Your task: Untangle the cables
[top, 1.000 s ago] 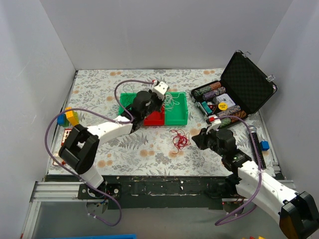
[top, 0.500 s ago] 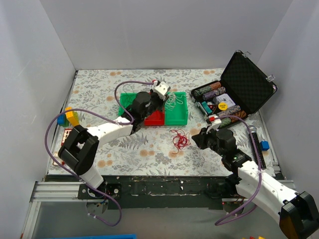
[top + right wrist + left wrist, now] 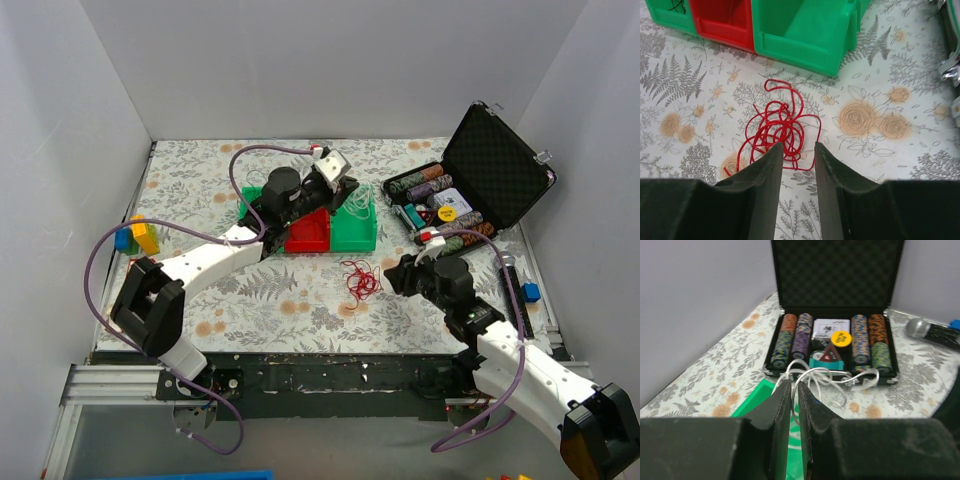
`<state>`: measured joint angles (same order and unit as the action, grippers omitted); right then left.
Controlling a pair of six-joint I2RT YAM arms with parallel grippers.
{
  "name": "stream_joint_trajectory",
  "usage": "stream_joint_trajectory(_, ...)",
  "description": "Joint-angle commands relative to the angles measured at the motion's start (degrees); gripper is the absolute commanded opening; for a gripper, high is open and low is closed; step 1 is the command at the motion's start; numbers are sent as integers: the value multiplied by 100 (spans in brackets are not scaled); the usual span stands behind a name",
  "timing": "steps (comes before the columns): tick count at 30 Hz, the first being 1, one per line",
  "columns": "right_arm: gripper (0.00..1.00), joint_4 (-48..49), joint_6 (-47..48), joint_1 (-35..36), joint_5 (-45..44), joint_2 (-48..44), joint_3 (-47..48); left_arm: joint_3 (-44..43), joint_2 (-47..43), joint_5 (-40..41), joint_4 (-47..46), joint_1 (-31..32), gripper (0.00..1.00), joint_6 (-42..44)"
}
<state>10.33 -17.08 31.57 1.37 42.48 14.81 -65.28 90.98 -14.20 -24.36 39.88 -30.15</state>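
A white cable [image 3: 825, 377] hangs in loops from my left gripper [image 3: 794, 382], whose jaws are shut on it with only a slit between them. In the top view that gripper [image 3: 347, 188] is raised over the green bin [image 3: 356, 228], and the white cable [image 3: 358, 204] dangles toward the bin. A red cable [image 3: 777, 125] lies in a loose tangle on the floral table just beyond my right gripper [image 3: 797, 145]. That gripper is open and holds nothing. From above, the red cable [image 3: 361, 280] lies left of the right gripper [image 3: 397, 276]. A black wire [image 3: 677, 5] shows in the far-left green bin.
A red bin [image 3: 310, 233] sits between two green ones. An open black poker-chip case [image 3: 500, 165] stands at the back right, with a microphone [image 3: 920, 329] beside it. Yellow [image 3: 146, 235] and blue [image 3: 123, 241] blocks lie at the left edge.
My left gripper has risen and swung right and back, carrying the white cable up over the green bin. The right gripper's jaws have spread wider above the red cable.
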Motion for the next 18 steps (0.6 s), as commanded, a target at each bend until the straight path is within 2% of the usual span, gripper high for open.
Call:
stream_joint_trajectory(1, 45, 303, 310, 7, -400, 32, 593, -82, -703, -908, 607, 29, 11, 132)
stream_joint_trajectory(7, 61, 926, 723, 16, -304, 102, 892, -47, -1214, -1630, 1161, 29, 12, 317)
stream_joint_trajectory(14, 62, 770, 777, 7, -382, 603, 1270, 120, -1258, -1454, 1187, 29, 8, 571)
stream_joint_trajectory(18, 62, 699, 662, 7, -471, 665, 1200, 164, -881, -1823, 2073, 29, 23, 1282)
